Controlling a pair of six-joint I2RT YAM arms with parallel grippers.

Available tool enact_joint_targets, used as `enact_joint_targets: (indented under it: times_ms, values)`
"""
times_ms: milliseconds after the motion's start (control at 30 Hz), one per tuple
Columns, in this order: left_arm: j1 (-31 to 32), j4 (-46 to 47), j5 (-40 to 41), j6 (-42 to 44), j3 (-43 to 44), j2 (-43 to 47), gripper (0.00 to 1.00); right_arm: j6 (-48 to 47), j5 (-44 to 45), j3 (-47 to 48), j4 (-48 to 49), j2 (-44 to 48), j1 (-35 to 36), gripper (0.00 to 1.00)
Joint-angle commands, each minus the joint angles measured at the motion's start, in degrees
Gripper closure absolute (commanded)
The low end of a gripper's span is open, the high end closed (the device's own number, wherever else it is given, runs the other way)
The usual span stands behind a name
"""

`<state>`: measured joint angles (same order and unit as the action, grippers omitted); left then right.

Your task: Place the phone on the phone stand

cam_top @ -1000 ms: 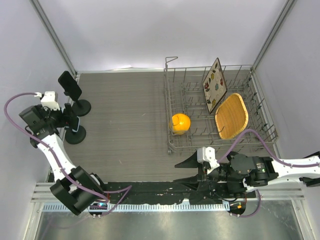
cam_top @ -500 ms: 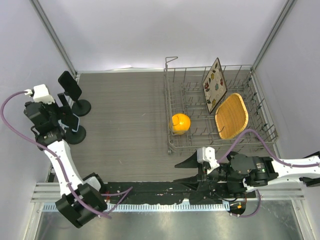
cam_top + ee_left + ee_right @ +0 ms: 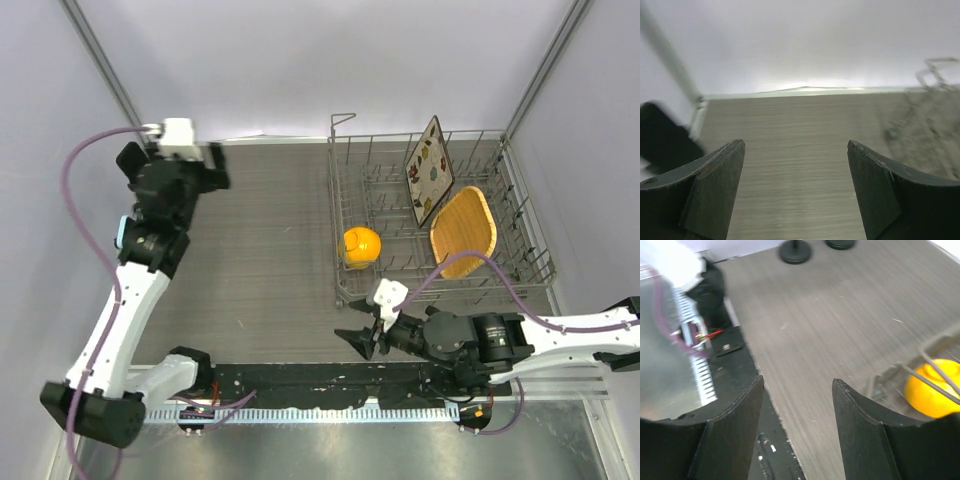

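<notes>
Grey table (image 3: 270,250) runs open from dish rack (image 3: 390,265) to left wall (image 3: 50,120) (left fingers (image 3: 715,190) and right fingers (image 3: 865,435) spread wide, empty).

We are finding the rack (image 3: 385,195) sitting on the table's (image 3: 260,240) right side, holding a cup (image 3: 361,246) in its near-left corner, with a plate (image 3: 429,170) standing just behind a tray (image 3: 463,232). Two stands (image 3: 795,252) are sitting across the table from it.
</notes>
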<state>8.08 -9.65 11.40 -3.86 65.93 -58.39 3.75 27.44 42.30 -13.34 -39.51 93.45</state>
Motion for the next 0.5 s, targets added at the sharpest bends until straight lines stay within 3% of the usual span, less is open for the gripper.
enact_joint_targets:
  times_ms: [0, 167, 267, 300, 467]
  values:
    - [19.31, 0.25, 9.42, 6.31, 4.64, -4.35, 0.12, 6.34, 18.24, 6.37, -4.91, -1.89, -2.47, 0.37]
    - [40.21, -2.83, 16.28, 13.15, 8.33, -10.86, 0.11, 14.96, 30.62, 11.65, -17.48, -1.98, -5.73, 0.33]
    - [47.88, -3.18, 17.26, 14.58, 7.99, -11.74, 0.10, 22.94, 35.47, 16.66, -29.16, -1.71, -7.49, 0.32]
    - [48.95, -3.27, 16.47, 14.06, 7.72, -11.75, 0.09, 25.23, 36.62, 19.11, -35.20, -1.28, -7.58, 0.32]
    - [52.56, -5.29, 9.80, 9.14, 4.84, -6.24, 0.09, 37.01, 39.96, 24.84, -47.46, -0.48, -7.58, 0.28]
